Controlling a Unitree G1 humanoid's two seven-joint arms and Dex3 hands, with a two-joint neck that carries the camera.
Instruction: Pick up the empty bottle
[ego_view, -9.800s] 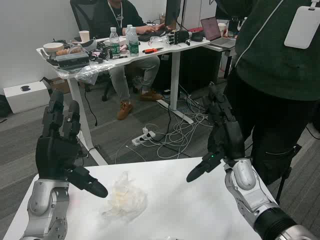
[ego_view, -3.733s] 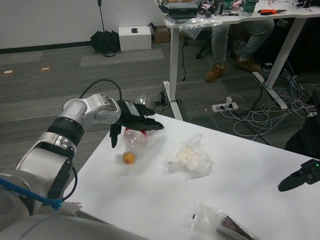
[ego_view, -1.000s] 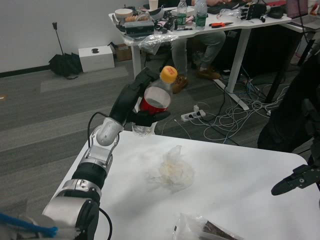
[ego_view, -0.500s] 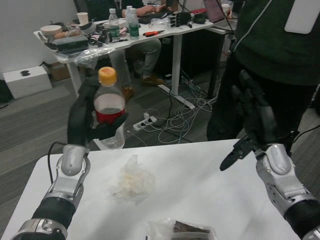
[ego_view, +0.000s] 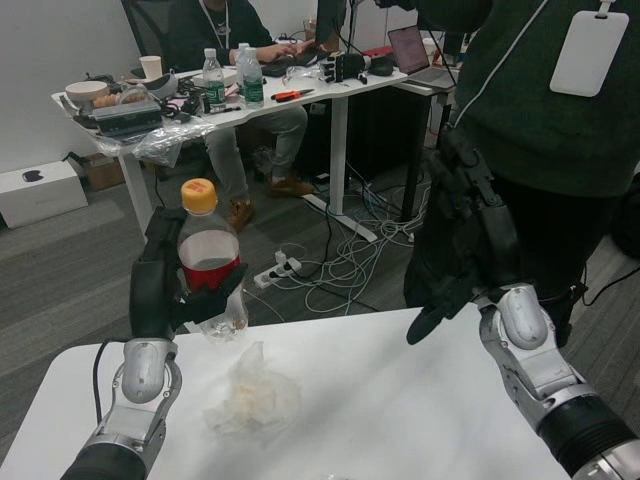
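Head view: left robot hand (ego_view: 165, 285), frame left of centre, fingers wrapped round clear plastic bottle with red label and orange cap (ego_view: 207, 262). Bottle upright, long axis vertical, cap topmost, lifted clear above white desk (ego_view: 400, 400). Right robot hand (ego_view: 465, 240), frame right, raised, fingers spread, holding nothing, well apart from bottle. Crumpled white plastic wrap (ego_view: 250, 400) on desk below bottle. Pick-up judged done.

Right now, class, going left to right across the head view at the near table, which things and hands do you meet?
left hand → empty bottle in its grip → crumpled tissue on the white table → right hand, raised and holding nothing.
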